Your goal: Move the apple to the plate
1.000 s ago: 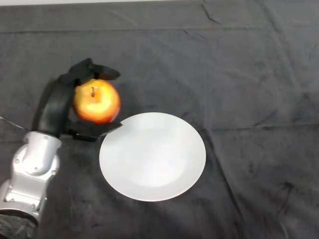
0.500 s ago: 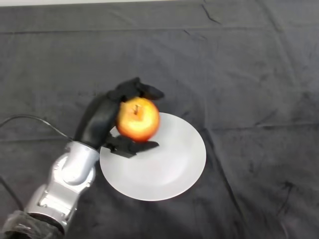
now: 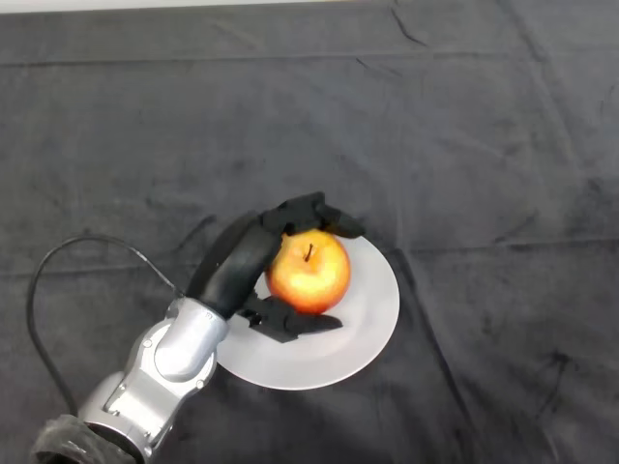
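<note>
A red and yellow apple (image 3: 309,272) with its stem up is over the middle of a white round plate (image 3: 372,307) on the dark cloth. My left hand (image 3: 244,263) is shut on the apple, fingers curled over its far side and thumb under its near side. The silver-grey arm comes in from the lower left and covers the plate's left part. I cannot tell whether the apple touches the plate.
The dark cloth (image 3: 484,145) covers the whole table, with folds at the back and right.
My hand has carried the apple to the right and toward me, from left of the plate to over the plate's middle.
</note>
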{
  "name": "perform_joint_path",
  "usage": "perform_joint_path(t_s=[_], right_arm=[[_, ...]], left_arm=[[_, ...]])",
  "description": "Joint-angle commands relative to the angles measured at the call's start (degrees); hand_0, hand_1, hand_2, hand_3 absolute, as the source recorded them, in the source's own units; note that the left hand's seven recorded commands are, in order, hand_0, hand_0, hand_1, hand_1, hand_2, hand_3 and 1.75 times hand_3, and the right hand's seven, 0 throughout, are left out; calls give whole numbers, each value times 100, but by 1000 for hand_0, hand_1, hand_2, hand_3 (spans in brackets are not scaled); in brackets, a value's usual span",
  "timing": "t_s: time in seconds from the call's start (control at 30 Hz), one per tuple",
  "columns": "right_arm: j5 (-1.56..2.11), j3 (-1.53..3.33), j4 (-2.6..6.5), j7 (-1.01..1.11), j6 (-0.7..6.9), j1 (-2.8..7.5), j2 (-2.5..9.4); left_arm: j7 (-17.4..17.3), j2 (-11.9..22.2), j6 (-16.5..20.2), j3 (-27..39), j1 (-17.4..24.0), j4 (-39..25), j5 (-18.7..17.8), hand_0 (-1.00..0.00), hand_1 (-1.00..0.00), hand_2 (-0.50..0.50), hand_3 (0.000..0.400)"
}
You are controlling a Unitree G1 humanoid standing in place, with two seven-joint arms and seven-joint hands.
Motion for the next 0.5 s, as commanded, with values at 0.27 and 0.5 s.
perform_joint_path(t_s=[0.27, 0.5], right_arm=[[82, -82, -178, -53, -30, -127, -113], [83, -84, -168, -49, -32, -130, -117]], left_arm=[[185, 201, -66, -351, -404, 386, 310, -1000, -1000, 0, 400], [278, 219, -71, -426, -443, 461, 416, 0, 0, 0, 0]])
